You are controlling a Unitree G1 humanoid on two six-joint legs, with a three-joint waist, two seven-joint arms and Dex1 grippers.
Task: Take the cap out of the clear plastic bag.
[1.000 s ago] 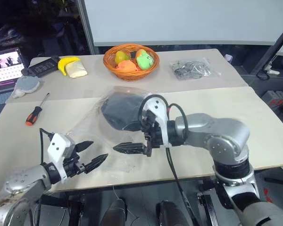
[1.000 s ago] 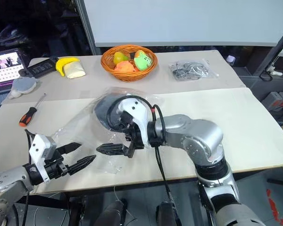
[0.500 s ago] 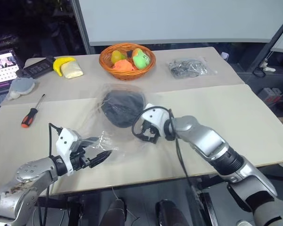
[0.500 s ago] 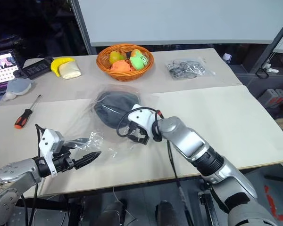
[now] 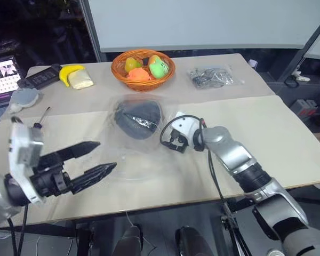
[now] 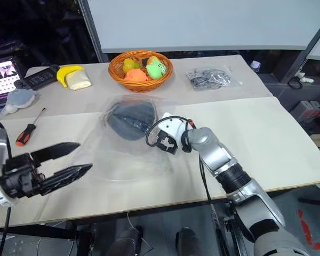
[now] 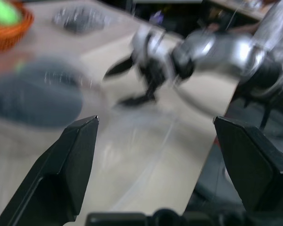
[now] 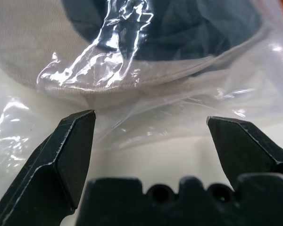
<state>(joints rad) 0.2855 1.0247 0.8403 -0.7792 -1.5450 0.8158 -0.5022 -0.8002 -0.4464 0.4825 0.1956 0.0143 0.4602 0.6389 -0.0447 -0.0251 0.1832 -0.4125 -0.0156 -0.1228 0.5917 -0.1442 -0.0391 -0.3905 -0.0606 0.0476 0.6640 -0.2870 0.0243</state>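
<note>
1. Cap [image 5: 137, 118]: soft flat fabric cap, dark lining showing as an oval with a tan edge, lies mid-table inside the clear plastic bag [image 5: 129, 160], a big crinkly transparent sheet that spreads from the cap toward the near left.
2. Right gripper [image 8: 151, 129]: two black fingers [image 8: 68, 150] spread wide, nothing between them. In the right wrist view the tips sit just short of the bagged cap's tan rim, over wrinkled plastic; contact with the plastic is hard to call, probably not touching.
3. In the head views the right gripper's white wrist housing is just right of the cap, pointing left toward it.
4. Left gripper [image 5: 96, 159]: fingers wide apart, empty, raised at the near left, tips pointing right toward the bag's near-left edge. Left wrist view is blurred; no grip seen.
5. Far side: orange woven basket [image 5: 143, 66] of fruit, small clear bag of grey items [image 5: 213, 78] to its right.
6. Far left: yellow banana [image 5: 74, 71], red-handled screwdriver [image 6: 28, 133], grey-blue round lump [image 5: 24, 97].
</note>
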